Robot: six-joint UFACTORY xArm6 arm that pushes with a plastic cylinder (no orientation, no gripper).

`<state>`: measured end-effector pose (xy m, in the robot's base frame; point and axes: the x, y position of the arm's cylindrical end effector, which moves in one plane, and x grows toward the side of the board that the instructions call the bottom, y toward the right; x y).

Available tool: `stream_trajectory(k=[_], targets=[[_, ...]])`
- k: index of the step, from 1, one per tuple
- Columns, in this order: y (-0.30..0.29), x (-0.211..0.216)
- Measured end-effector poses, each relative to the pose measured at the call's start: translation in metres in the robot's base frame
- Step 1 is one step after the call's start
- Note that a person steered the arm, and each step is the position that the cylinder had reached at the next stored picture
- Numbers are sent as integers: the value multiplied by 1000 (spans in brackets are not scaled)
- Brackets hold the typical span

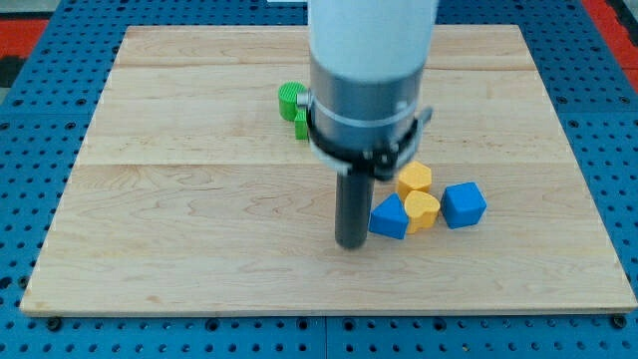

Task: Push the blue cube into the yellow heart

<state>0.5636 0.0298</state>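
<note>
Landmark: the yellow heart (423, 209), which sat on the wooden board (199, 199) toward the view's lower right.

No pincer on this rig, so open or closed did not apply; the arm (371, 70) ended in a dark rod. My tip (350, 243) rested on the board to the view's left of the heart and a little lower, with one block between them.

That block was a blue one with a sloped, wedge-like top (390, 217), exact shape hard to call. It touched the heart's left side, and the tip was just beside its left edge; actual contact could not be told.

The blue cube (464, 204), the task's thing, sat just to the view's right of the heart, level with it, looking as if it touched or nearly touched; the seam was too tight to settle.

A yellow block (414, 179), roughly hexagonal, sat just above the heart, partly tucked under the arm's collar, touching or very close.

A green block (292, 103) lay well apart from the heart, up and to the view's left, half hidden behind the arm, shape unclear.
</note>
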Motion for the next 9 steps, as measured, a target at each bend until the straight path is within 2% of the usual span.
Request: stream_trajectory(k=[1,2,3,4,5,6,7,8,9], targets=[[39,18],[108,7],[97,-19],[109,-7],[162,-12],[143,-50],[163,-52],[146,-75],[144,-82]])
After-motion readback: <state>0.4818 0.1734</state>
